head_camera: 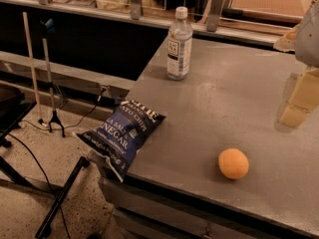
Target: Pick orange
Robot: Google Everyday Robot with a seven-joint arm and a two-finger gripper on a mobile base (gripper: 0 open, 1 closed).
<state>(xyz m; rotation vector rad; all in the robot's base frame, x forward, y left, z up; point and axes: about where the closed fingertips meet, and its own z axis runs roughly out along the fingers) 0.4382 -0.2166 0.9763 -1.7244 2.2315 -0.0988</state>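
The orange is a small round fruit lying on the grey table, toward the front edge and right of centre. My gripper comes in from the right edge of the view, pale yellow and hanging above the table. It is up and to the right of the orange, well apart from it, and holds nothing that I can see.
A blue chip bag lies over the table's front left corner and hangs partly off the edge. A clear water bottle stands upright at the back left of the table. Stands and cables are on the floor to the left.
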